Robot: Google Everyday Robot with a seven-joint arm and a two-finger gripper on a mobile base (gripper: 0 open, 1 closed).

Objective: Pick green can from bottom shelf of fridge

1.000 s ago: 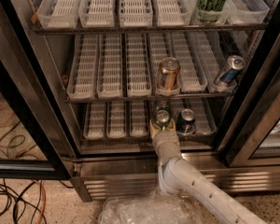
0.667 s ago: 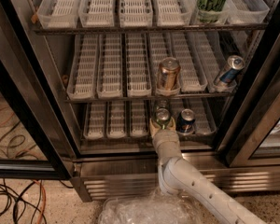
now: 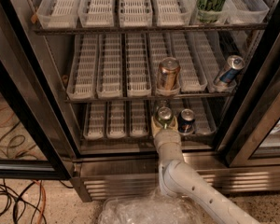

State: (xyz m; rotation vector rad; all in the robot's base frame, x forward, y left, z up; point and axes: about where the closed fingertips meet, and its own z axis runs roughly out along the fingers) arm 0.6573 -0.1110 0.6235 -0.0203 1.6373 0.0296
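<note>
The fridge [image 3: 42,125] stands open, with its black-framed door at the left. At the bottom shelf [image 3: 116,135], a short green can [image 3: 164,115] with a silver top is held upright just above a white lane tray right of centre. My gripper [image 3: 164,123] reaches in from below at the shelf's front. Its pale fingers [image 3: 155,124] sit on both sides of the green can, shut on it. A second short can [image 3: 186,120] stands just to its right, close to the gripper.
On the middle rack stand a bronze can [image 3: 168,74] directly above my gripper and a tilted blue can [image 3: 228,71] at the right. A tall green-and-black can [image 3: 212,3] is on the top rack. Cables [image 3: 14,195] lie on the floor at left, and crumpled plastic [image 3: 144,211] lies by the base.
</note>
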